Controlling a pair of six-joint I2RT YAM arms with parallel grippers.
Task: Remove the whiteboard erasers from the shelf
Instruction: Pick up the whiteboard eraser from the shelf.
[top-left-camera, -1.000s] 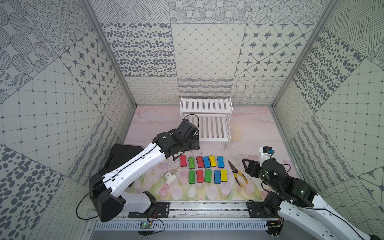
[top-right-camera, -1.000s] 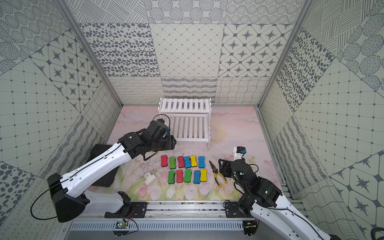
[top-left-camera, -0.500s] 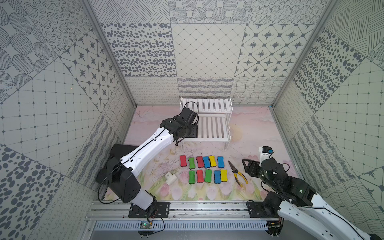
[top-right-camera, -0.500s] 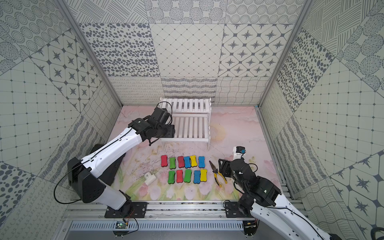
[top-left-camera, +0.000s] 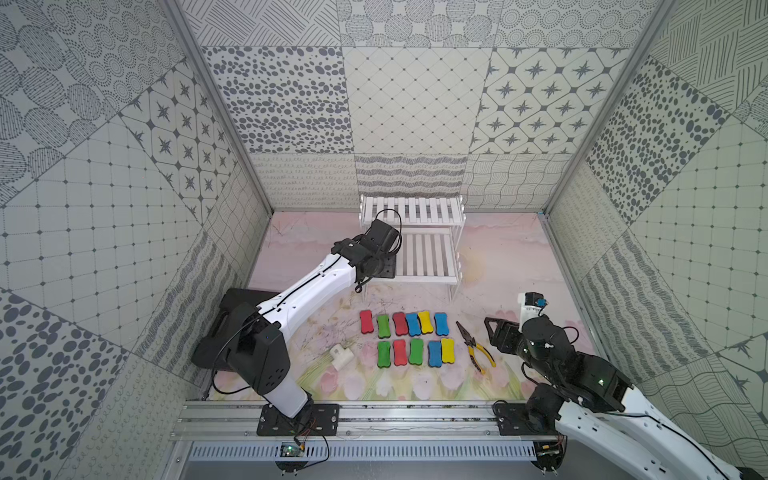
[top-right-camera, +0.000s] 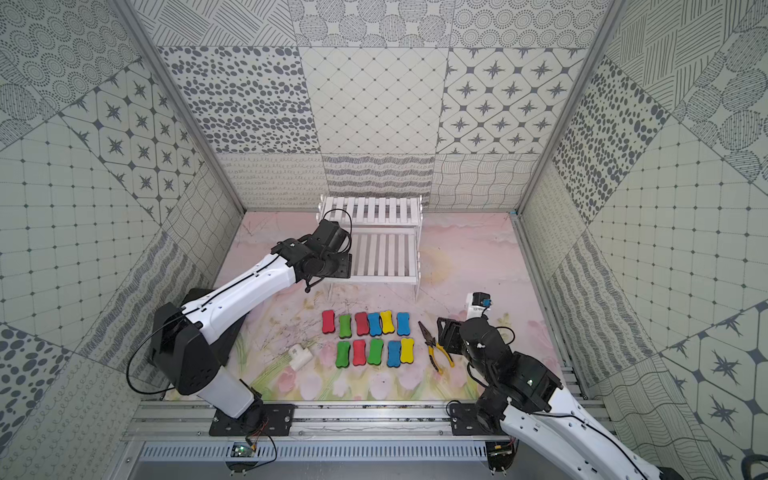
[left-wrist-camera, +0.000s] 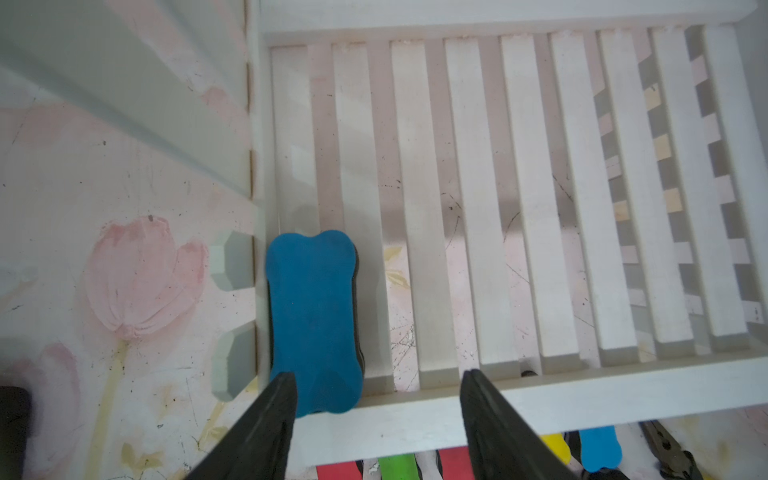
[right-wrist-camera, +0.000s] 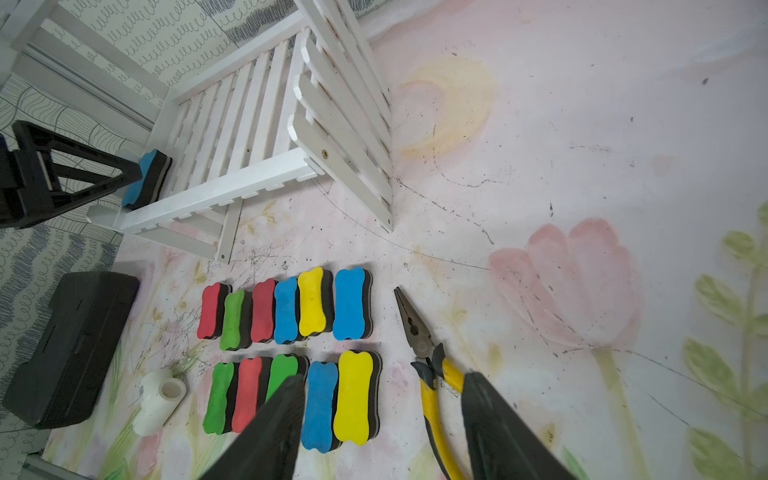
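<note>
One blue whiteboard eraser lies at the left end of the lower tier of the white shelf, also seen from the right wrist. In both top views it is hidden under my left gripper. My left gripper hovers open above that tier's front rail, one finger over the eraser's near end, nothing between the jaws. Several erasers lie in two rows on the table in front of the shelf. My right gripper stands open and empty beside the rows.
Yellow-handled pliers lie right of the rows, just by my right gripper. A small white block sits left of the rows. A black case lies by the left wall, under the left arm.
My left arm has swung back from the table in front of the shelf to over the lower tier's left end. The right arm has stayed still.
</note>
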